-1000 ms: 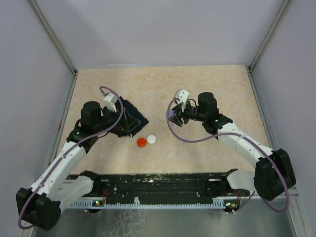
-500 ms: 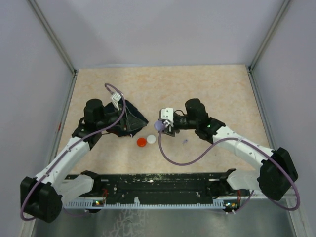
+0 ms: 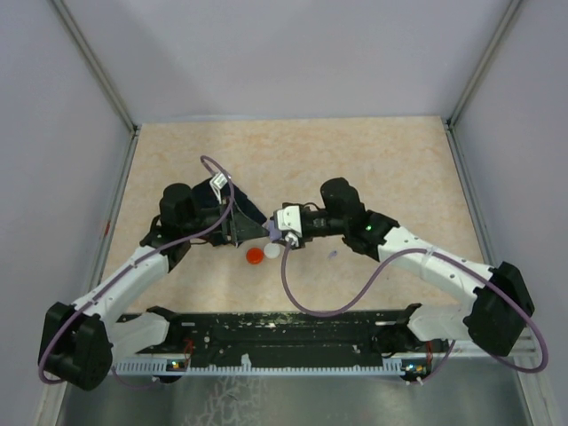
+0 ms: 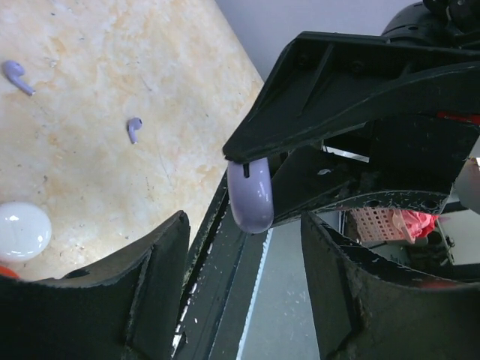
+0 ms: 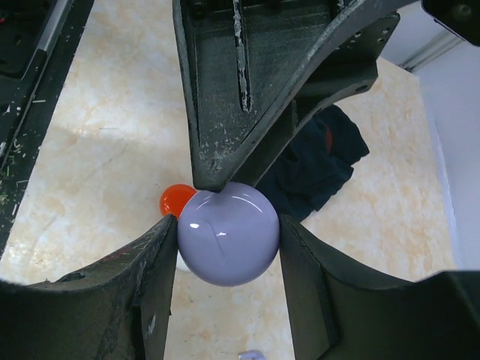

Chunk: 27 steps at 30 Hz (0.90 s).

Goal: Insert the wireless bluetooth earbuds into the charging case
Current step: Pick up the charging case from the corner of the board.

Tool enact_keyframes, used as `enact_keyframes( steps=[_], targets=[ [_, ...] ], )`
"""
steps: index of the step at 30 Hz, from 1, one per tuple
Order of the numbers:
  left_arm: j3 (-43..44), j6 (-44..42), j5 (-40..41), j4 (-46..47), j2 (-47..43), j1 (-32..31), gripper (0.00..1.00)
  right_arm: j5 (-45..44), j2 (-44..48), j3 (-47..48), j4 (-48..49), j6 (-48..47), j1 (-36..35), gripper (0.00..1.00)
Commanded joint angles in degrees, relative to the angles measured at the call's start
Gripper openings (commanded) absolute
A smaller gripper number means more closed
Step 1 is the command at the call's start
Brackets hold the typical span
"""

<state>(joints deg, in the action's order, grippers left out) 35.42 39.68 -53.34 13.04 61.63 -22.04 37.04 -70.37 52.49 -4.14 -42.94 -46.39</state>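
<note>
Lavender charging case (image 5: 229,234) is sitting clamped between my right gripper's (image 5: 229,259) fingers, up off the table (image 3: 373,160). I'm seeing my left gripper (image 4: 241,232) standing partly open astride the case's rim, neither tip touching it. Two lavender earbuds (image 4: 133,127) are lying loose near the case, not inside it.

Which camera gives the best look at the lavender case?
The right wrist view: the lavender case sits face-on, large and centred. The left wrist view shows it only edge-on. The top view barely shows it.
</note>
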Motion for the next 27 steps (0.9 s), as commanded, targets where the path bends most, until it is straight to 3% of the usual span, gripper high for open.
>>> enact_keyframes(
  steps=[1, 10, 15, 20, 27],
  targets=[
    [0.0, 1.1, -2.5, 4.2, 0.6, -1.2, 0.64, 0.6, -1.1, 3.9, 0.3, -2.8, -1.6, 0.37],
    [-0.3, 2.1, -2.9, 5.9, 2.3, -1.8, 0.46, -1.7, -2.0, 5.3, -2.3, -5.2, -3.5, 0.37],
    [-0.2, 1.8, -3.7, 6.3, 3.1, -2.4, 0.25, -3.2, -2.7, 5.4, -2.1, -5.4, -4.2, 0.39],
    [-1.1, 0.3, -1.9, 5.4, 1.9, -2.5, 0.0, -6.5, -1.8, 4.1, 0.2, -3.8, -4.2, 0.5],
    [-3.0, -3.3, 6.2, 3.1, -2.5, -2.4, 0.0, -10.6, 2.5, 0.7, 3.7, 1.3, -4.1, 0.62]
  ],
)
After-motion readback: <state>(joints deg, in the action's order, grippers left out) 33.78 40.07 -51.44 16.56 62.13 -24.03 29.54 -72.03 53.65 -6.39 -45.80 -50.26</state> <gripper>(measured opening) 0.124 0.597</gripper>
